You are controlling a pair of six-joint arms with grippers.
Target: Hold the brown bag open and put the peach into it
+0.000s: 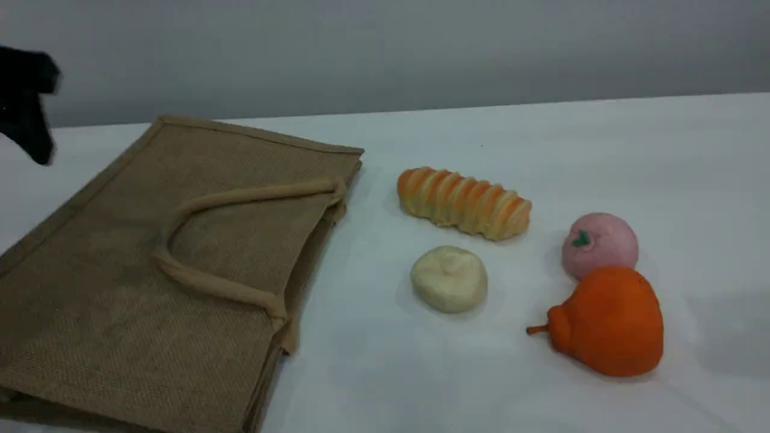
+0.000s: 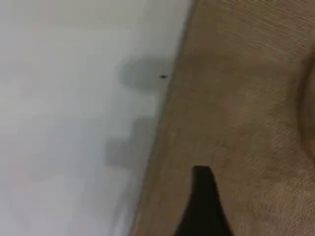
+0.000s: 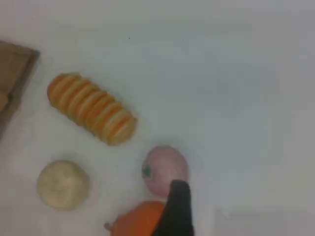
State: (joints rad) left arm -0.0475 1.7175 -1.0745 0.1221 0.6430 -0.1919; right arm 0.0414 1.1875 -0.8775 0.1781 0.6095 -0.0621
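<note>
The brown bag [image 1: 120,288] lies flat on the left of the table, its mouth shut and turned towards the foods. Its beige handle [image 1: 198,276] rests on top. The peach [image 1: 600,245] sits at the right, pale pink with a green leaf mark, touching the orange pear-shaped fruit [image 1: 607,322]. My left gripper [image 1: 30,120] hangs above the bag's far left edge, open and empty; the left wrist view shows its fingertip [image 2: 204,206] over the bag [image 2: 246,98]. My right gripper is outside the scene view; its fingertip [image 3: 177,211] hovers high above the table, holding nothing.
A striped orange bread roll [image 1: 463,203] lies between bag and peach, with a cream-white bun [image 1: 449,278] in front of it. Both show in the right wrist view, roll [image 3: 92,108] and bun [image 3: 63,184]. The white table [image 1: 601,138] runs to a grey wall.
</note>
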